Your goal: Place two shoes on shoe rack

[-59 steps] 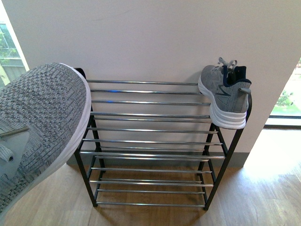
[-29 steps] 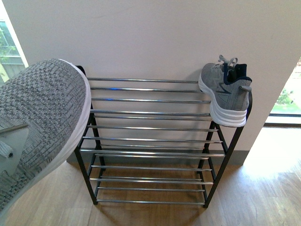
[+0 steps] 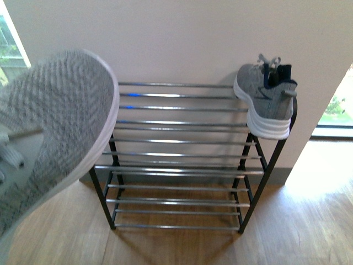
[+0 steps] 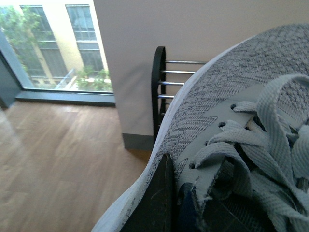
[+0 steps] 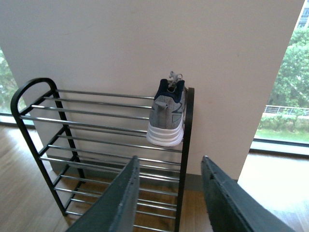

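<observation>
One grey knit shoe (image 3: 55, 127) with a white sole fills the left of the front view, held in the air beside the shoe rack's left end. My left gripper (image 4: 174, 193) is shut on the shoe (image 4: 227, 96) at its collar, one dark finger (image 4: 154, 203) lying outside against the side. The second shoe (image 3: 265, 102) rests on the top tier at the right end of the shoe rack (image 3: 182, 172), heel overhanging the front. My right gripper (image 5: 169, 166) hangs open before the rack (image 5: 96, 113), below that shoe (image 5: 168, 118), holding nothing.
The rack stands against a white wall (image 3: 176, 38) on a wooden floor (image 3: 309, 221). Windows (image 3: 336, 110) flank the wall on both sides. The rack's black rounded left end (image 4: 158, 72) shows just past the held shoe's toe.
The held shoe has barely moved, its toe still at the rack's top left corner. The shoe on the rack has not moved.
</observation>
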`<state>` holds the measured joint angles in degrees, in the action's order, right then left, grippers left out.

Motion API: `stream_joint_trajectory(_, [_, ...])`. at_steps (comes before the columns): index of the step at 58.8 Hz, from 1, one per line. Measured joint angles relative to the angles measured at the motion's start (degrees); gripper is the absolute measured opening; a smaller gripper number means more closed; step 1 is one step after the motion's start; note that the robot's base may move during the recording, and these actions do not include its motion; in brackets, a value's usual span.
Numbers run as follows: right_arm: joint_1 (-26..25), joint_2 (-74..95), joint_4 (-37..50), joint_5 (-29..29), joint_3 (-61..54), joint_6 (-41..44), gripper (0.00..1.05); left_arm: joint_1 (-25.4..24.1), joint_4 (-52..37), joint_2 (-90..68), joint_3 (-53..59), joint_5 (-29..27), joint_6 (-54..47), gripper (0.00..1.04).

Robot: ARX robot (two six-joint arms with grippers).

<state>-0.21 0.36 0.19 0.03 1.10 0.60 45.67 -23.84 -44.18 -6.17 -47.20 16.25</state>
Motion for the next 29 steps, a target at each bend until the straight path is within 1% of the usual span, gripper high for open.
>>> stream_joint_trajectory(4, [0.0,0.0,0.0,0.0,0.0,0.0,0.69,-4.0,1.2,-0.8,-1.2,3.9,4.6,0.02])
stream_joint_trajectory(5, [0.0,0.0,0.0,0.0,0.0,0.0,0.7,-5.5,1.2,-1.6,-1.8,5.9,7.1,0.02])
stream_joint_trajectory(6, [0.0,0.0,0.0,0.0,0.0,0.0,0.74,-6.3,1.2,-2.2,-2.2,6.7,8.2,0.02])
stream_joint_trajectory(11, [0.0,0.0,0.0,0.0,0.0,0.0,0.86,-11.8,-2.0,-9.0,-5.8,12.1,15.7,0.02])
stream_joint_trajectory(15, [0.0,0.0,0.0,0.0,0.0,0.0,0.97,-14.5,-5.3,-16.0,-9.7,15.1,21.2,0.02])
stream_joint_trajectory(20, [0.0,0.0,0.0,0.0,0.0,0.0,0.95,-16.1,-8.5,-25.7,-15.4,17.7,25.1,0.02])
stream_joint_trajectory(29, [0.0,0.0,0.0,0.0,0.0,0.0,0.95,-16.7,-7.8,-40.5,-26.1,22.3,30.3,0.02])
